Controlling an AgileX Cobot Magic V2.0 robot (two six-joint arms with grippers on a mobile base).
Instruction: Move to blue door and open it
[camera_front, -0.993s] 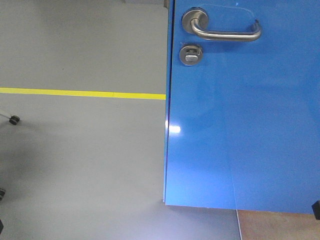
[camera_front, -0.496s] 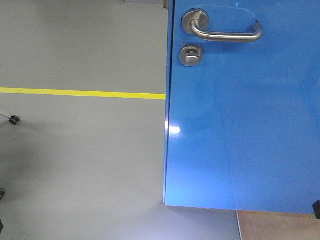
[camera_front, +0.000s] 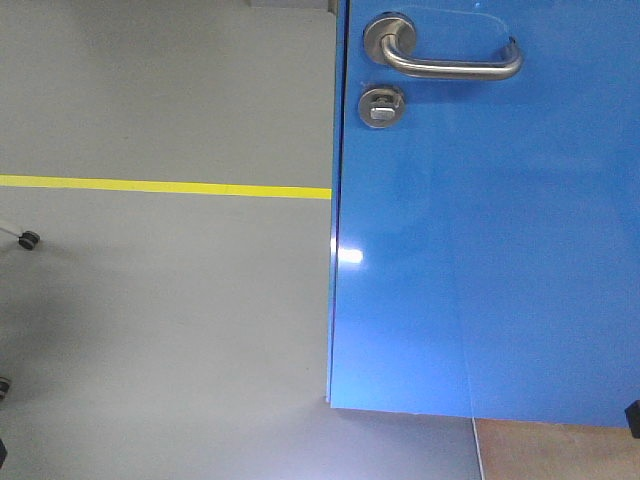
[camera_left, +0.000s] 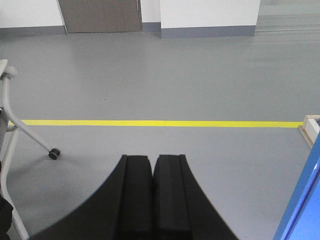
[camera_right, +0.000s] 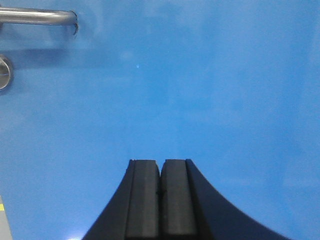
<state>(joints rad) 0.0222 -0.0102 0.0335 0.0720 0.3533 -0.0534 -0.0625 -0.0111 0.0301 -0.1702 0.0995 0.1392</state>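
Note:
The blue door (camera_front: 500, 250) fills the right side of the front view, its left edge standing free over the grey floor. Its steel lever handle (camera_front: 450, 62) sits at the top, with the round thumb-turn lock (camera_front: 381, 106) just below. In the right wrist view the door (camera_right: 200, 90) fills the frame, with the handle's end (camera_right: 40, 16) and the lock's edge (camera_right: 4, 72) at the upper left. My right gripper (camera_right: 160, 162) is shut and empty, facing the door below and right of the handle. My left gripper (camera_left: 152, 157) is shut and empty, facing open floor; the door's edge (camera_left: 302, 205) shows at the lower right.
A yellow floor line (camera_front: 160, 186) runs across the grey floor left of the door. A wheeled metal frame (camera_left: 10, 125) with a caster (camera_left: 53, 153) stands at the left. A brown door (camera_left: 100, 15) and white walls lie far ahead. A wooden floor strip (camera_front: 550, 450) lies under the door.
The handle and lock sit very slightly higher in the front view than a second ago. Nothing else has visibly moved.

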